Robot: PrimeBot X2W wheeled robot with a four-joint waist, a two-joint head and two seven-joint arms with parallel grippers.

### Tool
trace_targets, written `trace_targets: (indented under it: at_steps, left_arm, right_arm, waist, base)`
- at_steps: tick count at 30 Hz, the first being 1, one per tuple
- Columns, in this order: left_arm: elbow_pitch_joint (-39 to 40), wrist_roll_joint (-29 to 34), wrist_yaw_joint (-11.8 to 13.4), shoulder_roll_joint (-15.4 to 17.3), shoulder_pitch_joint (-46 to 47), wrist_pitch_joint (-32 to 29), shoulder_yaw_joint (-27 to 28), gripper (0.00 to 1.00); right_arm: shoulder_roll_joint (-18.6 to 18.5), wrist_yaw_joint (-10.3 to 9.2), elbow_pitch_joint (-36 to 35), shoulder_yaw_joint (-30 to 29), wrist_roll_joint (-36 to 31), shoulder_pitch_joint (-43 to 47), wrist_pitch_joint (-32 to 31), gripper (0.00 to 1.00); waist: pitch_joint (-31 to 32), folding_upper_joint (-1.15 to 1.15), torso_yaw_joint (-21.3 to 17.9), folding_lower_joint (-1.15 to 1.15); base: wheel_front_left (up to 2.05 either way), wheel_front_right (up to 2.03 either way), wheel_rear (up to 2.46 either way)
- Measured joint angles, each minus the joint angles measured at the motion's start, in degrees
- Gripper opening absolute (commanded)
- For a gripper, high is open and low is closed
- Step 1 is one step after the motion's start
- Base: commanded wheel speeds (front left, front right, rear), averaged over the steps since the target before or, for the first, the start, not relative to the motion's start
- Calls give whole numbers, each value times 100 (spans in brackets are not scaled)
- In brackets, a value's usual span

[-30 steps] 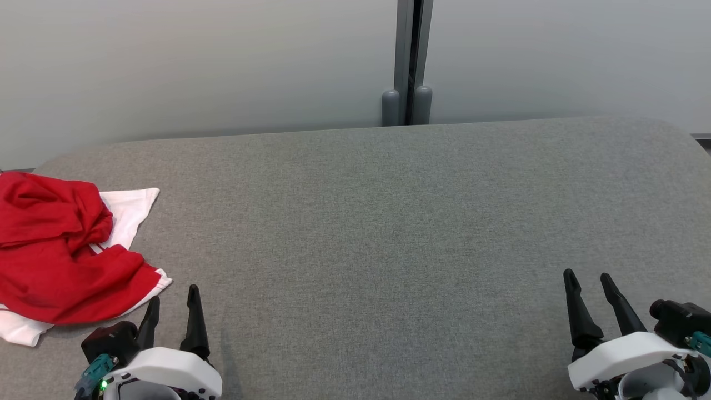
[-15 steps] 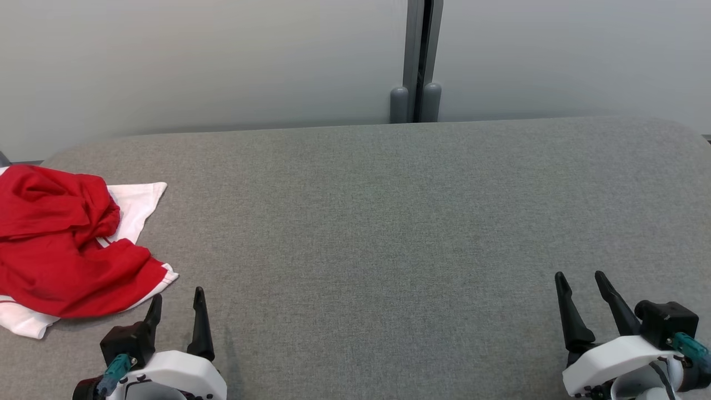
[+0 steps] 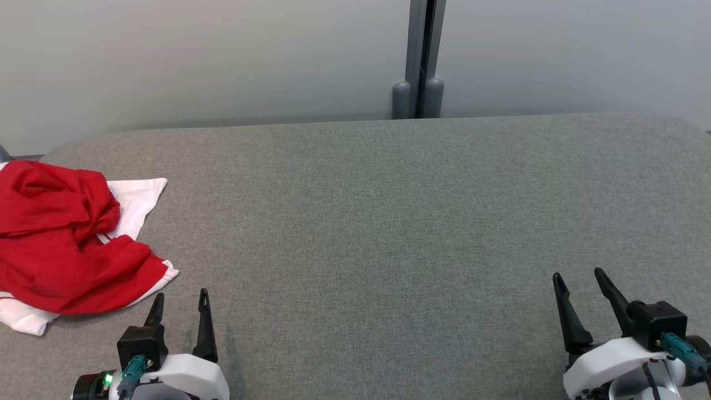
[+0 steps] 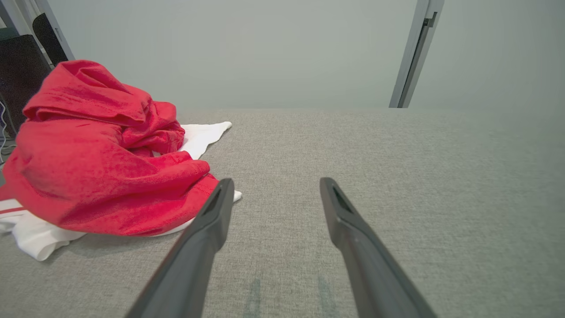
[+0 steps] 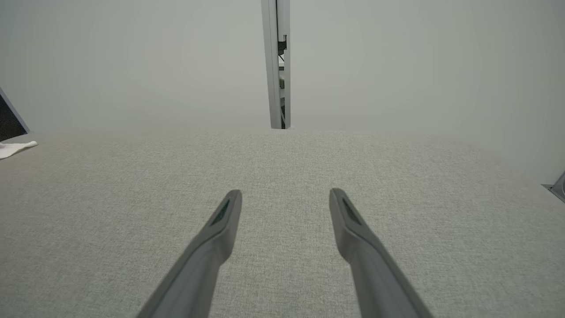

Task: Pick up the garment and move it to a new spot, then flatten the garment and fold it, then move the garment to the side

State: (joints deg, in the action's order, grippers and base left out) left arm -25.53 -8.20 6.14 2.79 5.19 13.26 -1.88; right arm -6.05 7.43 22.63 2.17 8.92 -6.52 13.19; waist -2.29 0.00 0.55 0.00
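Left claw (image 3: 180, 294): sat at 7 o'clock on the near edge, its two fingers spread wide and holding nothing.
Right claw (image 3: 577, 274): sat at 5 o'clock, also spread and empty, well apart from the cloth.
Red-and-white garment (image 3: 61, 250): lay crumpled at 9 o'clock on the tabletop (image 3: 389, 222), at roughly 10 o'clock from the left claw and near it but not touching. Red folds were heaped over a flatter white layer, and part of it ran past the left edge of the head view.
Risk, grasp: pinching only the top red fold would probably lift one layer and leave the rest dragging. Whether red and white were one piece could not be told.
Risk, reach: the heap lay near the tabletop's rounded left corner, so a push instead of a pinch might nudge it over the side.
Risk, snag: a low, flat approach could catch a fingertip on the grey woven cover.
Risk, reach across: the right claw would have had to cross most of the tabletop to help, and could crowd the left arm.
Post (image 3: 418, 55): stood at 12 o'clock behind the far edge against the pale wall, and seemed clear of any likely move.
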Motion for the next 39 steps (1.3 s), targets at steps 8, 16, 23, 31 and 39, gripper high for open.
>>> trace_targets:
  at_steps: [8, 16, 23, 31, 39]
  left_arm:
    - [-43, 321, 48, 2, 4, 90, -33, 100]
    - [-41, 583, 74, 1, 107, 167, -62, 100]
    - [-66, 567, 96, 2, 102, 185, 4, 100]
    - [-94, 516, 37, 4, -8, 189, 209, 100]
    - [-189, 374, -101, 15, -208, 189, 513, 100]
  right_arm:
    - [36, 0, 68, -103, -303, -23, 96, 100]
    - [23, 2, 56, -51, -639, -37, 160, 100]
    - [11, 5, 34, 78, -642, -74, 172, 100]
    - [21, 5, 41, 422, -613, -81, 172, 100]
    - [103, 5, 67, 621, -546, -69, 174, 100]
  waist:
    - [-21, 0, 27, 0]
    - [-117, 0, 270, 0]
    - [-169, 0, 712, 0]
    - [-185, 0, 1507, 0]
    - [-129, 0, 2210, 0]
  base:
    - [0, 0, 0]
    - [0, 0, 0]
    - [0, 0, 0]
    - [0, 0, 0]
    - [0, 0, 0]
